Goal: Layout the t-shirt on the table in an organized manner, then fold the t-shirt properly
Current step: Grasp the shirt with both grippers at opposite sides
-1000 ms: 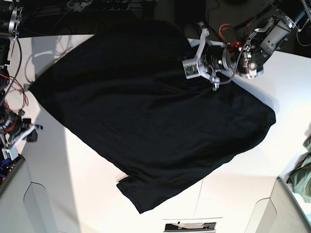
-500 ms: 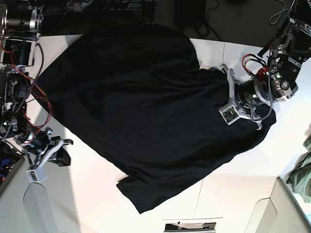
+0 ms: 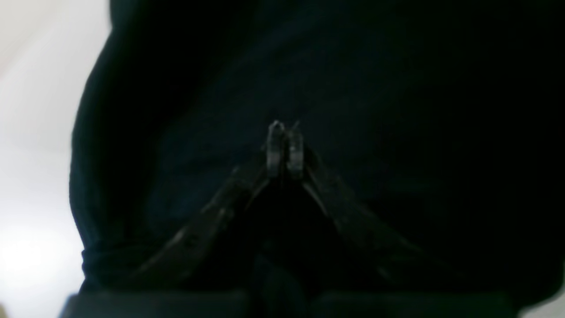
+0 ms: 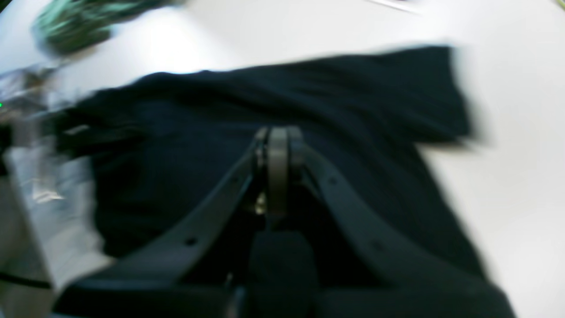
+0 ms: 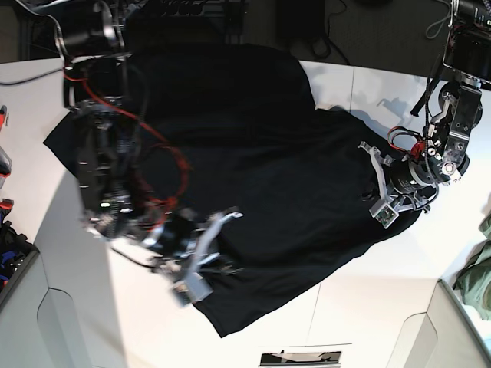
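Two arms: both over the black t-shirt [image 5: 253, 153], which lies spread across the white worktop [image 5: 368, 299].
Right arm: swung in from the worktop's edge a second ago, its end effector [image 5: 201, 264] now at the shirt's near hem, jaws pressed together, holding nothing that shows.
Left arm: its end effector [image 5: 381, 201] has slid from the shirt's far edge toward its right corner; jaws closed, and whether they pinch cloth cannot be told.
Surroundings: green garment [image 5: 479, 268] at the worktop's right edge.
Obstruction: right arm's red cables [image 5: 165, 165] cover part of the shirt.
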